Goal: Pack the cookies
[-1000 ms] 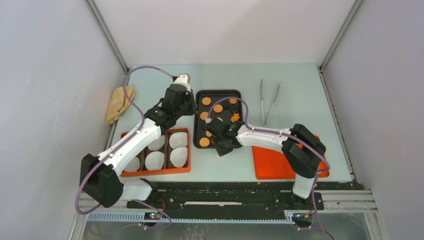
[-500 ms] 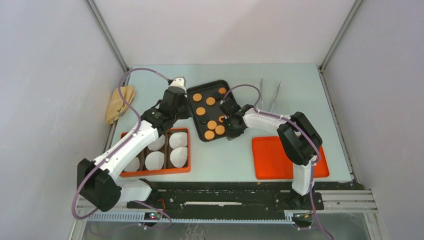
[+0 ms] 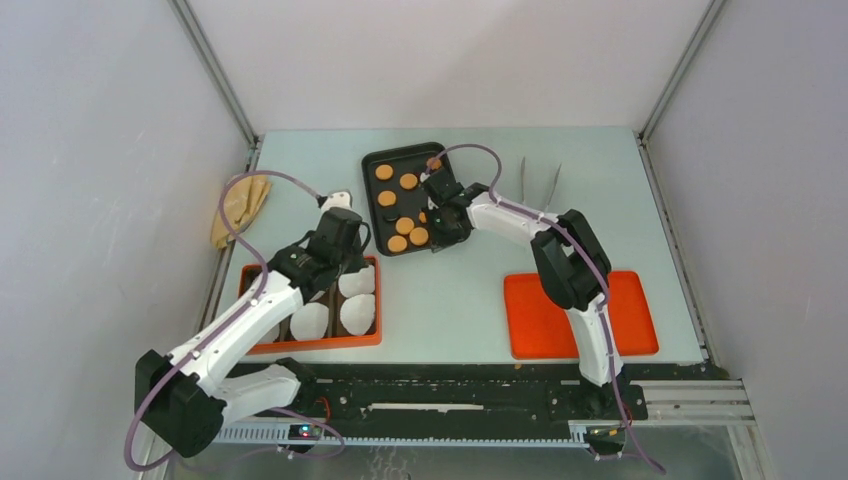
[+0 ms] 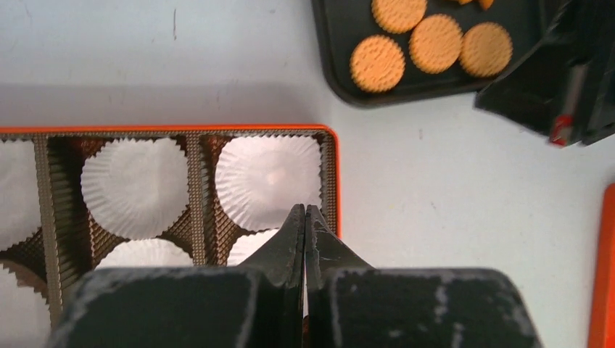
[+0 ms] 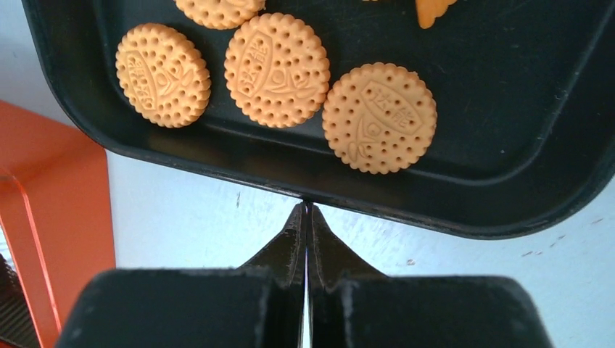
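Observation:
The cookies (image 3: pixel 402 226) lie in a black tray (image 3: pixel 372 165) at the table's back middle, mostly round orange discs. Three round ones (image 5: pixel 276 69) sit along the tray's near rim (image 5: pixel 239 163), with an orange fish-shaped piece (image 5: pixel 435 9) beyond. My right gripper (image 3: pixel 436 243) is shut, its tips (image 5: pixel 306 210) touching that rim from outside. My left gripper (image 4: pixel 305 212) is shut and empty above the right-hand column of an orange box (image 3: pixel 310 343), over its white paper liners (image 4: pixel 268 181). The tray's corner with cookies (image 4: pixel 435 43) shows in the left wrist view.
A flat orange lid (image 3: pixel 600 325) lies at the near right. Metal tongs (image 3: pixel 535 200) lie behind it, right of the tray. A crumpled brown cloth (image 3: pixel 243 205) sits at the left wall. The right gripper's black body (image 4: pixel 558 80) shows beside the tray.
The black tray slid and turned toward the back left with my right gripper against it. My left gripper drew back from the tray's left side to above the orange box.

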Available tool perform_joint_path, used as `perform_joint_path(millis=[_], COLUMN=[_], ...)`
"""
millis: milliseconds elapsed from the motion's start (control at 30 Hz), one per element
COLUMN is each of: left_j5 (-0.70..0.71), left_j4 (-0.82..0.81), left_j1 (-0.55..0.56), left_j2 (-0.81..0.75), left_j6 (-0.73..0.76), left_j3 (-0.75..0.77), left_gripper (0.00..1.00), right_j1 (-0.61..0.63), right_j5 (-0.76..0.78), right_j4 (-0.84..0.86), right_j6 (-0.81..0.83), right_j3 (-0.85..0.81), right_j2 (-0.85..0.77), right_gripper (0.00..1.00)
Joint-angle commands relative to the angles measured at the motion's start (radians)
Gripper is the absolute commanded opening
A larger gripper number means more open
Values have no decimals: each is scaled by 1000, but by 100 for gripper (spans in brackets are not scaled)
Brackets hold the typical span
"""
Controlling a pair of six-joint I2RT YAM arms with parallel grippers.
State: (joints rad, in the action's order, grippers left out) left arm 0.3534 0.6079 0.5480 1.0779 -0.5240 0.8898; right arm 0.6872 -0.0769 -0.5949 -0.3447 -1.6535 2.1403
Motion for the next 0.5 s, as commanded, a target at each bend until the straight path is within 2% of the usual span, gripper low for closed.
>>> perform_joint_path(millis=[0,133,300,467], left_j5=[55,56,37,26], left_j4=[14,-17,-109,-132], left_j1=[10,21,48,83], left_j2=[35,155,296,376], left_j6=[-44,-51,-76,-98], left_j3=[-38,-39,-73,-67], left_gripper=[0,0,0,0], right_j1=[-59,-75,-79,-88], right_j5=[-12,-25,-20,-8], right_j4=[24,18,52,61], right_j6=[9,25,21,12], right_j3=[-92,-77,102,220], right_j2=[15,-36,-239,-387], right_gripper=[0,0,0,0])
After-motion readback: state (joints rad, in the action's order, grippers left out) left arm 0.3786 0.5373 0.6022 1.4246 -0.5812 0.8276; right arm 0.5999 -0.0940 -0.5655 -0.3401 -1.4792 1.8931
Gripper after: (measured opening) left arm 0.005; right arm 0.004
